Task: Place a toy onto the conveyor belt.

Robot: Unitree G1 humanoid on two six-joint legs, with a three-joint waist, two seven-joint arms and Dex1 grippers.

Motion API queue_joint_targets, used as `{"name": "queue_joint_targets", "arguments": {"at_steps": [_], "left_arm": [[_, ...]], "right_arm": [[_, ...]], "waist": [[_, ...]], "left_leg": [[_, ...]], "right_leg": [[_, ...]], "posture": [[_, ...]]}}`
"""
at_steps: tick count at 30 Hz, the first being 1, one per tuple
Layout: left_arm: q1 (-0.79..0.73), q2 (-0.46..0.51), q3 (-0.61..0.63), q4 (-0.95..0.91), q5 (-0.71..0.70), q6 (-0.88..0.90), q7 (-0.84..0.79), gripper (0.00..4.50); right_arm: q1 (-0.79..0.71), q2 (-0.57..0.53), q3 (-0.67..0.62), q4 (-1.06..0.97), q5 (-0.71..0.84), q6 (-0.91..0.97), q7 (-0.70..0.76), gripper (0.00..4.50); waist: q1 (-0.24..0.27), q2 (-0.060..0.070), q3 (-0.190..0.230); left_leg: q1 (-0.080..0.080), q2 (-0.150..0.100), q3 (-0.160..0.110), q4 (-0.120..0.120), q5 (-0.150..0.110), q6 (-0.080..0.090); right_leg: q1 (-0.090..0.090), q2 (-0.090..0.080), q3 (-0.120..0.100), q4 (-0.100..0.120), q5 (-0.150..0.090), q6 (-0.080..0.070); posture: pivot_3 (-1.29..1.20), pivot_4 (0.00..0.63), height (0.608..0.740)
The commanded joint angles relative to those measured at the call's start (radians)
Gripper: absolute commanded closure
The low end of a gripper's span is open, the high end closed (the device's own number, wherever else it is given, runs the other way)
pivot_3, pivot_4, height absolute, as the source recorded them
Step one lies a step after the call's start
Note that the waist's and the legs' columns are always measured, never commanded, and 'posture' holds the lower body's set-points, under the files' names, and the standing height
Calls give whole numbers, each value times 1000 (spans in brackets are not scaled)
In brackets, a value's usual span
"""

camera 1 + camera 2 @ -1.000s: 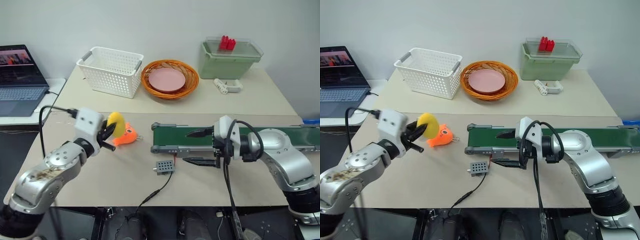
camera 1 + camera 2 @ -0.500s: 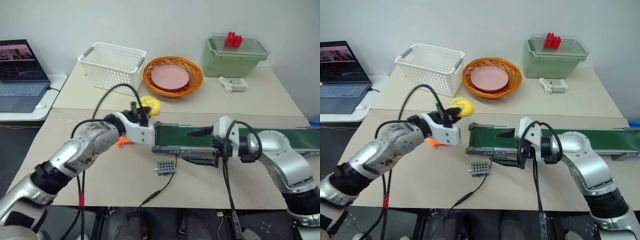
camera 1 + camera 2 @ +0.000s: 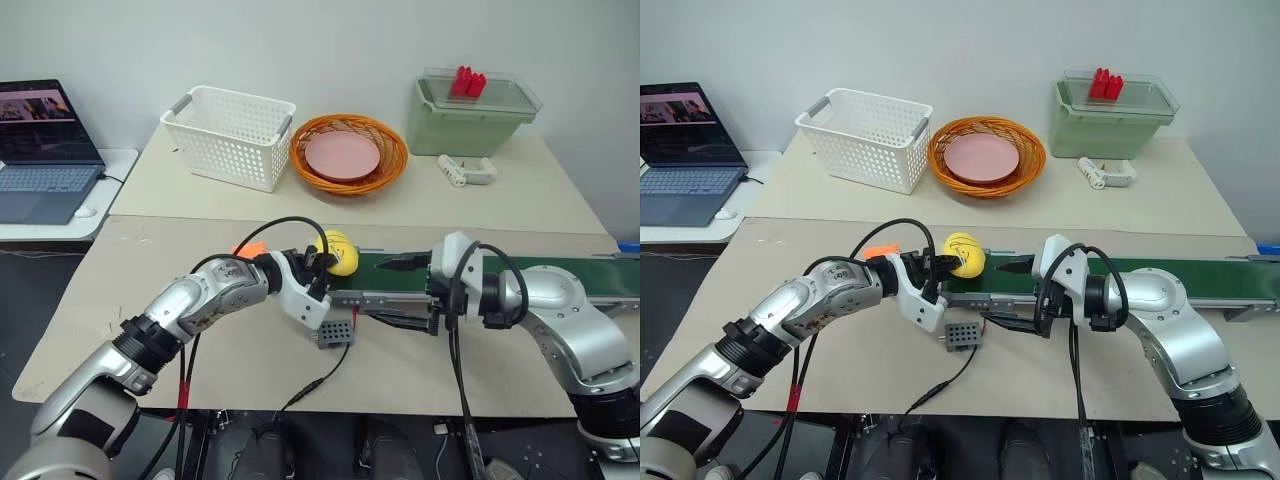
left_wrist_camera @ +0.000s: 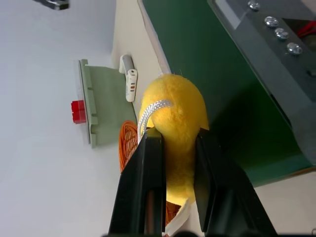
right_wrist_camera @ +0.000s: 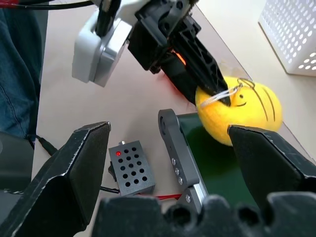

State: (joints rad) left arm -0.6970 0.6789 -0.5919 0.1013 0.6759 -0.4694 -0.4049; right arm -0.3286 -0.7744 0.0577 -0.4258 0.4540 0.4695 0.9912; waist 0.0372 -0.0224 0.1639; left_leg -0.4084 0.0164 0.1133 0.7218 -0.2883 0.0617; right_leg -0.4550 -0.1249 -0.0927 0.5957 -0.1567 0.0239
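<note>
Yellow plush toy [image 3: 964,254] is pinched by left pincer [image 3: 936,266] above conveyor belt's [image 3: 1160,277] end roller. Right pincer [image 3: 1008,295] is spread wide. Risk: if released here, toy could roll off onto tabletop [image 3: 840,350].

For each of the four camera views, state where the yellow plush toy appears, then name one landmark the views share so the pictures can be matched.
Left eye view: the yellow toy sits just right of centre, at the near end of the green belt, pinched by the left gripper.
Right eye view: at centre.
Left wrist view: centre, between the two black fingers.
Right wrist view: upper right of centre.
Shared landmark: the belt's end.
</note>
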Motion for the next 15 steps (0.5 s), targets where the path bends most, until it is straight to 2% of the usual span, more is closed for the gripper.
{"name": "queue_joint_targets", "arguments": {"at_steps": [1, 5, 8, 15], "left_arm": [[-22, -24, 28, 1, 14, -36, -7, 3721], [-15, -37, 31, 24, 17, -49, -28, 3721], [-4, -58, 40, 30, 1, -40, -36, 3038], [2, -76, 50, 47, 16, -29, -56, 482]], "right_arm": [[4, -16, -43, -43, 15, 3, -6, 0], [7, -20, -49, -49, 20, 7, -7, 0], [10, -24, -54, -51, 23, 11, -7, 0], [25, -52, -101, 33, -10, -3, -11, 0]], "waist": [[0, 0, 0], [0, 0, 0], [-1, 0, 0], [0, 0, 0]], "left_leg": [[0, 0, 0, 1, 0, 1], [-2, 0, 0, 5, -2, 3], [-1, 0, 0, 7, -3, 5], [-2, -1, 0, 7, -3, 5]], "right_leg": [[0, 0, 0, 0, 0, 1], [0, 0, 0, 0, 1, 2], [1, -1, 1, 0, 2, 3], [1, -2, 1, 0, 2, 3]], "posture": [[0, 150, 740], [0, 150, 740], [0, 150, 740], [0, 150, 740]]}}
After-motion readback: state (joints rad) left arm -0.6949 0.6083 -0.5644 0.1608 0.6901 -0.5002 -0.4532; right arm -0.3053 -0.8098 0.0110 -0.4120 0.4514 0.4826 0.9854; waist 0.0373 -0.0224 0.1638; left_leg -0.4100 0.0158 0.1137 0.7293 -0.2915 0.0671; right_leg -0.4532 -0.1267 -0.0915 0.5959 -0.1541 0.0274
